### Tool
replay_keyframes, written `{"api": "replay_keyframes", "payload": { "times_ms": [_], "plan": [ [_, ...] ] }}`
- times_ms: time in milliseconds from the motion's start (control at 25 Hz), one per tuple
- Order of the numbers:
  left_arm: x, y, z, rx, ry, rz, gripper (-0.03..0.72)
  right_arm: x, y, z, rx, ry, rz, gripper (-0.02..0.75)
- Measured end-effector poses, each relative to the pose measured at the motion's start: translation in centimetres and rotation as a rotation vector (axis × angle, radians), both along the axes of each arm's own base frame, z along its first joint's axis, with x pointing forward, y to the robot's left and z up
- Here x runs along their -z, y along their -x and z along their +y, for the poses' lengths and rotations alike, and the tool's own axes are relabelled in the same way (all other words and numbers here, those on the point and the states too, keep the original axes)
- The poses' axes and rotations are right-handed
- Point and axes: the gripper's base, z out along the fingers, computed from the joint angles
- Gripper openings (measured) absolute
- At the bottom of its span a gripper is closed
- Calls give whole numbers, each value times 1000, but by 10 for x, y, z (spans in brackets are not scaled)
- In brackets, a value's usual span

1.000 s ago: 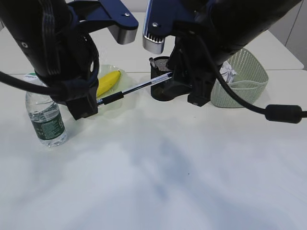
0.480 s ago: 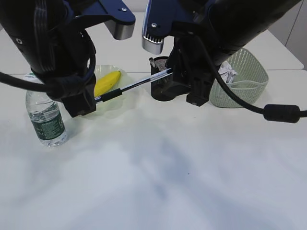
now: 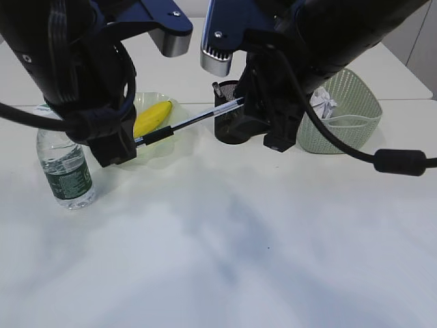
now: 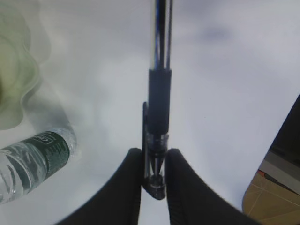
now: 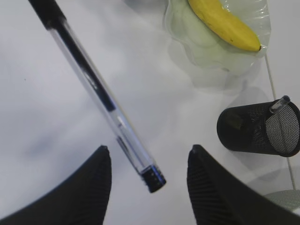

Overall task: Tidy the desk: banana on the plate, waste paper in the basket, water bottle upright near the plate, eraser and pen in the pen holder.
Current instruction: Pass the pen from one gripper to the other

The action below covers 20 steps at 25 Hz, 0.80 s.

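Note:
My left gripper (image 4: 154,154) is shut on the tip end of a clear pen (image 4: 159,108) with a black grip. The pen (image 3: 191,124) hangs level above the table, between the two arms. Its capped far end (image 5: 152,178) lies between the fingers of my open right gripper (image 5: 149,150), touching neither. The banana (image 3: 153,117) lies on the pale green plate (image 3: 179,133). The water bottle (image 3: 66,167) stands upright left of the plate. The black mesh pen holder (image 3: 224,126) stands behind the pen. Crumpled waste paper (image 3: 324,102) sits in the green basket (image 3: 348,116). The eraser is out of view.
A thin stick-like item (image 5: 280,103) pokes out of the pen holder (image 5: 258,127). Both arms fill the upper part of the exterior view and hide much of the back of the table. A joint in the table (image 5: 276,98) runs past the plate and holder.
The pen and both arms have hardly moved over the last second. Both grippers stand as before.

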Motion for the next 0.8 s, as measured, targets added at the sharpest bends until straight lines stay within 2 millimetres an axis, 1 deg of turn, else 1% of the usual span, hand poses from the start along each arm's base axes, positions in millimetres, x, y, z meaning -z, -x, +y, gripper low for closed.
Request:
{"api": "replay_keyframes", "payload": {
  "times_ms": [480, 800],
  "plan": [
    [0, 0, 0, 0, 0, 0, 99, 0, 0, 1, -14, 0, -3, 252],
    [0, 0, 0, 0, 0, 0, 99, 0, 0, 1, -17, 2, -5, 241]
  ]
}}
